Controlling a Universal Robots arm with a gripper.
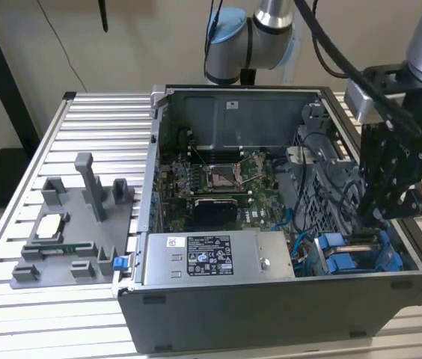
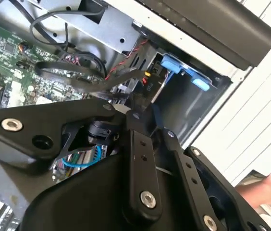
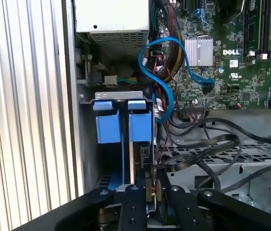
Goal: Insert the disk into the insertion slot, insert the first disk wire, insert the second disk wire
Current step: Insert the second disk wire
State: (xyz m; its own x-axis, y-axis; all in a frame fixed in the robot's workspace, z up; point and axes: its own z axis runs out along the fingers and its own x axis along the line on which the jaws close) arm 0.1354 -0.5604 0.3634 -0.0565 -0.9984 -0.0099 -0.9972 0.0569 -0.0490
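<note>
**Gripper down among the wires at the drive cage**

The gripper (image 1: 379, 224) reaches into the case (image 1: 271, 314) at its corner on the exterior view's right, just above the blue carrier frames (image 1: 346, 254); in the first wrist view its fingers (image 3: 134, 204) stand narrow, close on either side of a small connector (image 3: 150, 190) at the edge of the drive; it seems pinched between them, though the contact itself is half hidden.

The risks, as I judge them: the connector may meet the socket tilted and jam or bend, since the fingers hold it by a small part; the black cables (image 3: 207, 144) and the blue cable (image 3: 166, 91) lie just beside the fingers and could catch on them; a sideways push could shift the disk in its bay.

The disk (image 3: 136, 159) sits in the slot (image 3: 118, 98) of the grey metal cage, edge-on to the first wrist view, a thin grey body between bright blue carrier tabs (image 3: 140, 127); a second blue tab (image 3: 106, 126) stands beside it; I cannot tell which tab belongs to which bay. In the second wrist view the blue frame (image 2: 183, 72) shows at the cage mouth near the case wall; no label is visible.
</note>
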